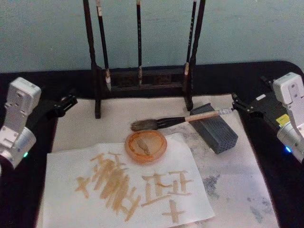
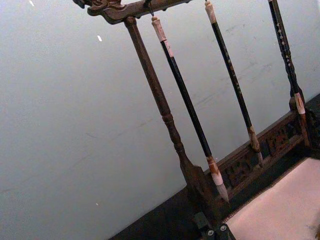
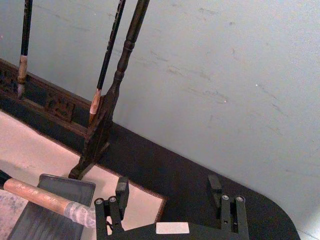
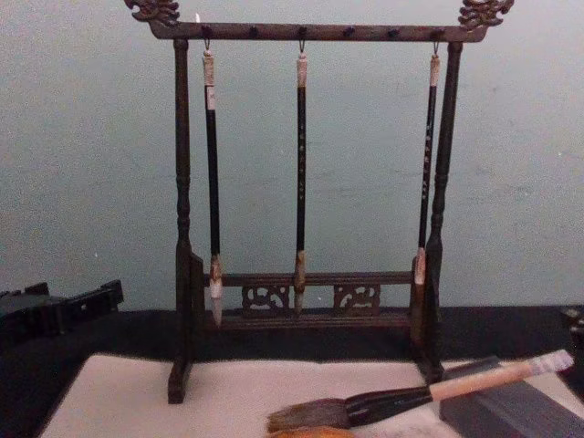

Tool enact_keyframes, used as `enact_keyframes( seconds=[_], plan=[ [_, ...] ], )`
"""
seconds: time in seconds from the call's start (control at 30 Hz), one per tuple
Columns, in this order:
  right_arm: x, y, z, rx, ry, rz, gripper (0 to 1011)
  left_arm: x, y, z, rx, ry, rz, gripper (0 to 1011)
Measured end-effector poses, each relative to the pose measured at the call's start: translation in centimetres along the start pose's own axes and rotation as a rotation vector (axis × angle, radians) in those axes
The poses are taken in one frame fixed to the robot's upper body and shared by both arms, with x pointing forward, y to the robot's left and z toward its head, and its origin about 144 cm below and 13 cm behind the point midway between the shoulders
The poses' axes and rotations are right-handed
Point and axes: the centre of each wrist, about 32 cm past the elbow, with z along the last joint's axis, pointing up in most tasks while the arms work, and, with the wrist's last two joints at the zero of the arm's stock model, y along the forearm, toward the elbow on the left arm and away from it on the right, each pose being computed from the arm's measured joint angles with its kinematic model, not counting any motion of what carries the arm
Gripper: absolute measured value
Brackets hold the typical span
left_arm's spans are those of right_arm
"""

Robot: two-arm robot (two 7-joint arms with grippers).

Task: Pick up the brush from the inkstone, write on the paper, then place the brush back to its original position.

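The brush [image 1: 199, 116] lies with its handle propped on the inkstone [image 1: 216, 133], likely so the raised end is easy to pinch. The paper [image 1: 190, 166] nearby bears amber strokes. The right tool [image 1: 237, 104], spread, hovers just beside the end cap; the left tool [image 1: 70, 101] is parked at the surface's left

Rack: a dark carved wooden rack [image 4: 315, 278] stands upright at the back of the black table [image 1: 42, 78].
Slim brushes: three black-handled brushes [image 4: 300, 164] hang tips down from its top bar (one by each post, one in the middle).
Dish: a shallow orange dish [image 1: 145, 146] sits in front of the rack.
Wall: pale blue-green wall [image 1: 47, 33], faintly scuffed.
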Motion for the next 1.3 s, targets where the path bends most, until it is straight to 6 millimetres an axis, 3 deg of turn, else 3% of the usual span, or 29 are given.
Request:
enact_keyframes(
  seconds=[1.3],
  plan=[
    [0.0, 0.0, 0.0, 0.0, 0.0, 0.0, 1001, 0.0, 0.0, 0.0, 0.0, 0.0, 0.0, 1002]
  ],
)
